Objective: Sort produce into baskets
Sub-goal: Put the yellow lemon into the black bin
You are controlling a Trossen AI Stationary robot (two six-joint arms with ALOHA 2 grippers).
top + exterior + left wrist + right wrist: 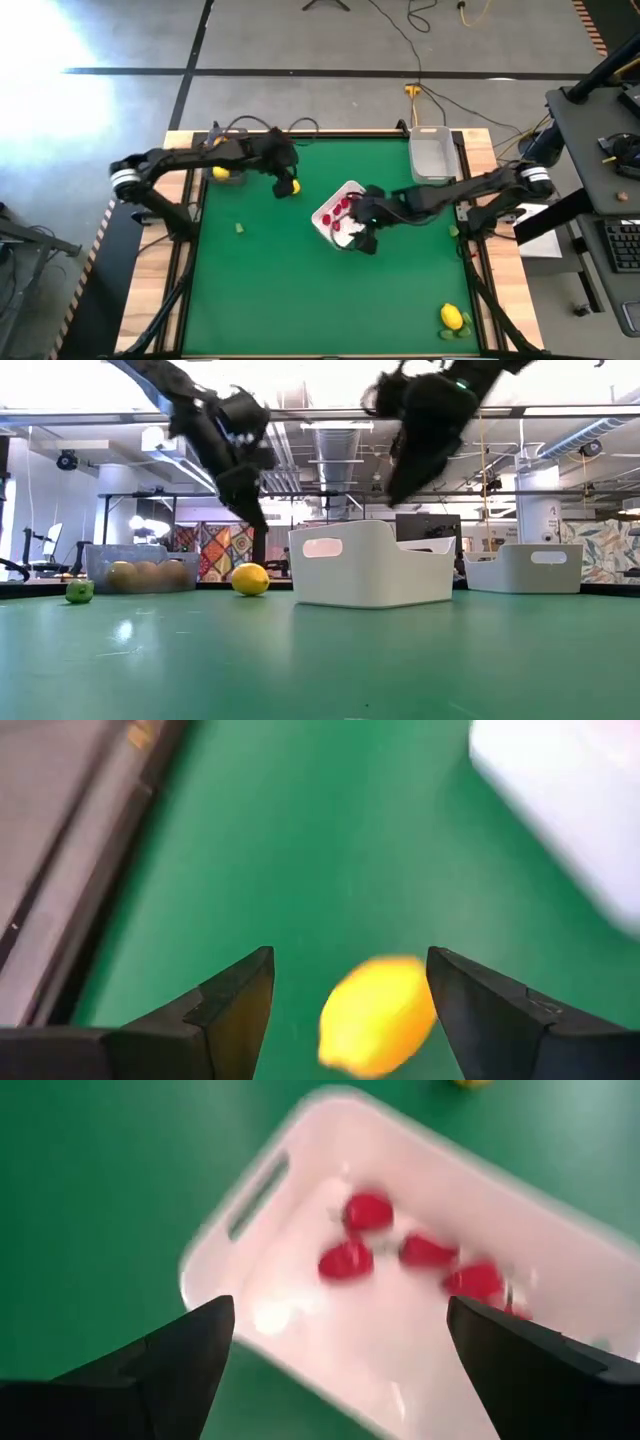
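A yellow lemon [292, 186] lies on the green table, also in the low view [250, 579]. My left gripper [284, 178] is open just above it, with one finger on either side of the lemon [375, 1015] and not touching. The white tray [326, 222] holds several red berries [368, 1212]. My right gripper [363, 233] hovers open and empty over the tray's near side [300, 1340]. The dark bin [140, 568] at the far left holds orange fruit.
The white bin [432, 152] stands at the far right. A green piece [240, 228] lies left of centre and another [453, 231] near the right edge. A second lemon [452, 318] lies at the near right corner. A yellow fruit [221, 172] shows by the dark bin.
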